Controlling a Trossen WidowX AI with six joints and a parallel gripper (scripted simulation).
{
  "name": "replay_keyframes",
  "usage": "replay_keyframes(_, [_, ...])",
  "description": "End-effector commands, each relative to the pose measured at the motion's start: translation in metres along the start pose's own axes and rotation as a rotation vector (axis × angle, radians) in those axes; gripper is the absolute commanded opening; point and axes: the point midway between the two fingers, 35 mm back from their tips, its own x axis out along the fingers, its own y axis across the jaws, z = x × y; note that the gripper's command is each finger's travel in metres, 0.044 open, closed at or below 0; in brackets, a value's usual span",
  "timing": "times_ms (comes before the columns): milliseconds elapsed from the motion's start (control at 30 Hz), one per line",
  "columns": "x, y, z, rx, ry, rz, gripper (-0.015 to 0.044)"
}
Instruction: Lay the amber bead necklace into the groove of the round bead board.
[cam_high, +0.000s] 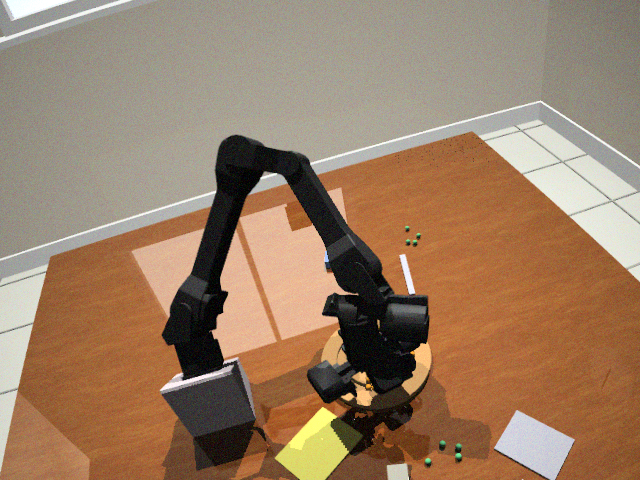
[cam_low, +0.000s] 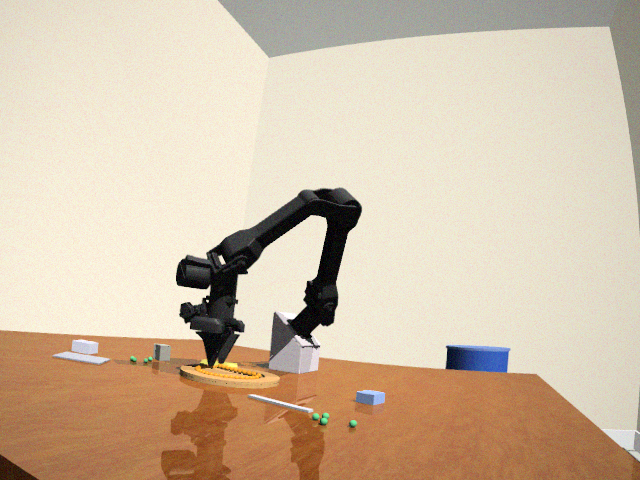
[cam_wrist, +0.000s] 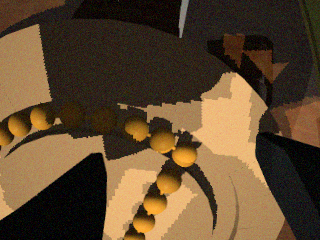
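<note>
The round wooden bead board (cam_high: 426, 356) (cam_low: 227, 383) (cam_wrist: 240, 110) lies flat on the table under the arm. The amber bead necklace (cam_high: 368, 386) (cam_low: 248, 372) (cam_wrist: 162, 141) lies on it. In the wrist view its beads follow the groove from the left, then bend sharply and run down across the board's middle, out of the groove. The dark groove right of that bend holds no beads there. My gripper (cam_low: 217, 364) (cam_wrist: 180, 146) is open low over the board, with the bend of the necklace between its spread fingers and not gripped. In the top view the arm hides the fingertips and much of the necklace.
A yellow sheet (cam_high: 310, 444) lies beside the board, near the robot's base. A grey sheet (cam_high: 535, 444) (cam_low: 81, 357), a grey block (cam_low: 162, 352), a white block (cam_low: 84, 346), a white bar (cam_high: 407, 273) (cam_low: 279, 403), a blue block (cam_low: 370, 397) and loose green beads (cam_high: 458, 446) (cam_low: 323, 421) lie around.
</note>
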Motion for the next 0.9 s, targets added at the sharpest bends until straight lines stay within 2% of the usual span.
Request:
replay_keyframes(0, [-0.0032, -0.0008, -0.0004, 0.002, 0.002, -0.003, 0.0394])
replay_keyframes(67, [-0.0018, -0.0004, -0.0004, 0.003, 0.002, -0.001, 0.044])
replay_keyframes(733, [-0.0048, -0.0004, -0.0004, 0.003, 0.002, -0.004, 0.044])
replay_keyframes(867, [-0.0078, 0.0003, -0.0013, -0.236, 0.003, -0.004, 0.0335])
